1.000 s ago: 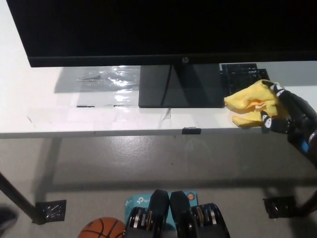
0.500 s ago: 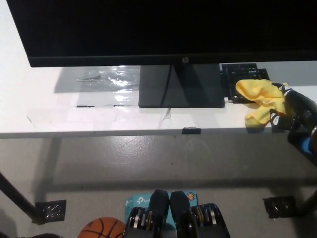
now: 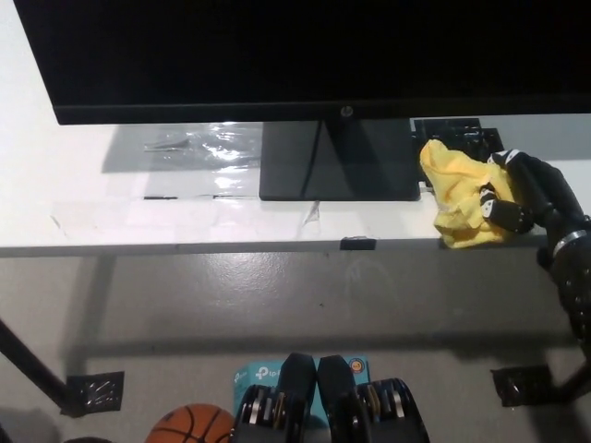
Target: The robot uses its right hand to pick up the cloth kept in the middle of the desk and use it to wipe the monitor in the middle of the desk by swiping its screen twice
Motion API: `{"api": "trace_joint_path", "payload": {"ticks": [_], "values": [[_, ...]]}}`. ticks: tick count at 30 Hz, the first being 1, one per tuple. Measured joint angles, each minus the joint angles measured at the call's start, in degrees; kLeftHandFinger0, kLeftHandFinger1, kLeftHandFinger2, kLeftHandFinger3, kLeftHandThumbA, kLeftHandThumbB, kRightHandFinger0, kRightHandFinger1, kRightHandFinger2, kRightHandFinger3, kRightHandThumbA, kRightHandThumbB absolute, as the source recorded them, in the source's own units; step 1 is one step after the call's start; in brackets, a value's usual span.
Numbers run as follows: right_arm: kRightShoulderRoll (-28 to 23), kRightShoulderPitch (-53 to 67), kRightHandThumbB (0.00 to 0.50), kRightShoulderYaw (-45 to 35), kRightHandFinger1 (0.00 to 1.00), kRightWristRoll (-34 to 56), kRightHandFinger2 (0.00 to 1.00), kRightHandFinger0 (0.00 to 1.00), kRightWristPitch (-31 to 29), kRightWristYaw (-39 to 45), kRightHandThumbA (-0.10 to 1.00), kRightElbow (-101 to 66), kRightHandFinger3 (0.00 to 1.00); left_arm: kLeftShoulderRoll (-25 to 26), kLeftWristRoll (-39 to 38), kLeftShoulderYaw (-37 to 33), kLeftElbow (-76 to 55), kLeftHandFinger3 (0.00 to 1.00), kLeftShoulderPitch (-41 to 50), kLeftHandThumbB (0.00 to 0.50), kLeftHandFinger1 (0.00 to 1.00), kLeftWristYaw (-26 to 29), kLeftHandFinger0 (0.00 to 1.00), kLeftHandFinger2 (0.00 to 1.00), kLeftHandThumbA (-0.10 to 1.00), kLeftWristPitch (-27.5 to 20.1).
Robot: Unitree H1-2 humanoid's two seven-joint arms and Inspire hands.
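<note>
A yellow cloth [image 3: 458, 196] hangs bunched over the right part of the white desk [image 3: 129, 221], just right of the monitor's dark base [image 3: 338, 161]. My black right hand [image 3: 524, 196] is shut on the cloth's right side, its arm coming in from the lower right. The wide black monitor [image 3: 295, 55] fills the top of the view, its screen dark. My left hand is not in view.
A clear plastic wrapper [image 3: 199, 143] lies on the desk left of the base. A black gridded object [image 3: 457, 134] sits behind the cloth. Below the desk's front edge are grey floor, an orange basketball [image 3: 189, 426] and black desk feet [image 3: 92, 392].
My right hand has shut on the cloth and moved it back left, after first pulling it to the right; the cloth now hangs more bunched.
</note>
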Motion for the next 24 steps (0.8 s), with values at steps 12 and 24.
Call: {"api": "trace_joint_path", "payload": {"ticks": [12, 24], "values": [[1.0, 3.0, 0.002, -1.1, 0.00, -1.1, 0.14, 0.00, -4.3, -5.3, -0.10, 3.0, 0.37, 0.0, 0.1, 0.0, 0.1, 0.98, 0.0, 0.000, 0.61, 0.0, 0.59, 0.74, 0.36, 0.1], [13.5, 6.4, 0.000, -18.0, 0.00, 10.3, 0.31, 0.00, 0.9, -5.0, -0.10, -0.8, 0.16, -0.2, 0.3, 0.1, 0.1, 0.97, 0.0, 0.000, 0.59, 0.0, 0.57, 0.74, 0.38, 0.2]]}}
